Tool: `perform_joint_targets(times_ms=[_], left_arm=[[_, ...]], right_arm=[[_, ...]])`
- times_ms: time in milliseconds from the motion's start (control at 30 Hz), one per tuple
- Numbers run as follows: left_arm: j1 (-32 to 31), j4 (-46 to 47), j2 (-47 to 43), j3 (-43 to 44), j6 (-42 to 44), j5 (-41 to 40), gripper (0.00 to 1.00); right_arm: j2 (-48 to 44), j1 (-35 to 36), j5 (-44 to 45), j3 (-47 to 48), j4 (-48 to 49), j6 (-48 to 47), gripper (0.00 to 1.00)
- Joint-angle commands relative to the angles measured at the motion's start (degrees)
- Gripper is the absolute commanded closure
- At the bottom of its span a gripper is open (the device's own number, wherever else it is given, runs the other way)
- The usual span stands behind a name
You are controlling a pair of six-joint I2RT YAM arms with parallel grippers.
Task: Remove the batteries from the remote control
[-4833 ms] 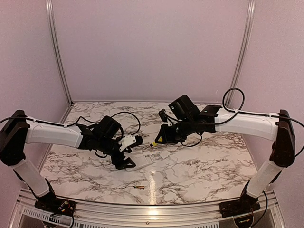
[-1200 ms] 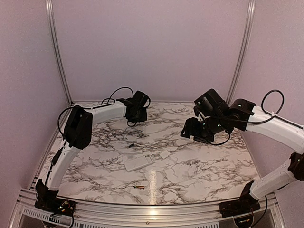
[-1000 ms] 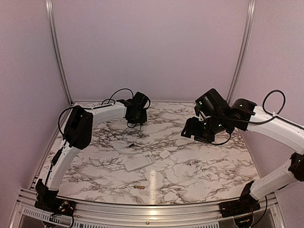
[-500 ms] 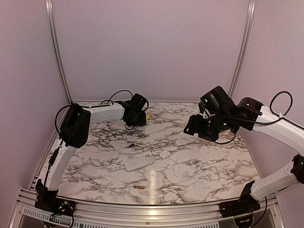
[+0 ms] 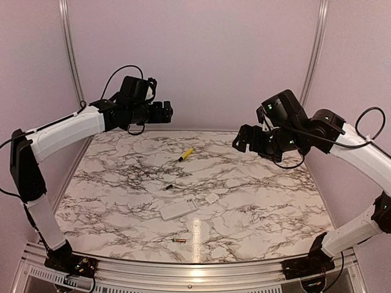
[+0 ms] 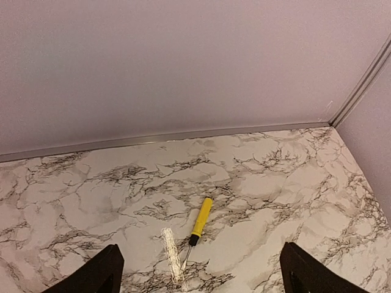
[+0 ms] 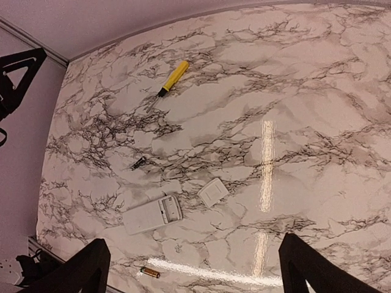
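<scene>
Right wrist view: unloading is judged complete, with the coppery-gold cylindrical battery point(image 7: 149, 272) lying on the near side of the slim white plastic remote control point(image 7: 153, 215), the dark thin battery point(image 7: 138, 163) beyond it, and the left fingers point(image 6: 98, 278) and right fingers point(image 7: 79, 268) spread wide, empty.

Two batteries point(image 7: 149, 272) — one remote point(image 7: 153, 215), cover point(image 7: 212, 192), screwdriver point(image 7: 171, 77)

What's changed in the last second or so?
The left end effector let go of the screwdriver, now lying free at the far side, and rose up and away. The right end effector lifted slightly too. Both stand open. The remote control, cover piece, gold battery and dark battery stayed put.
</scene>
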Motion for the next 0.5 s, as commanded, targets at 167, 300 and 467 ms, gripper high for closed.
perform_joint_targets(times_ms=[167,300,467], left_arm=[[1.9,1.0,-22.3,-16.9,11.3,-3.5,0.01],[2.8,0.4,-31.9,-24.5,13.8,-7.2,0.01],[4.3,-0.3,-43.1,-33.5,16.4,-10.8,0.01]], right_arm=[[-0.5,-0.6,3.4,3.7,3.4,-4.0,0.02],[-1.3,-0.5,6.5,4.8,5.9,-5.4,0.02],[-3.5,-0.6,11.1,3.8,9.5,-7.6,0.02]])
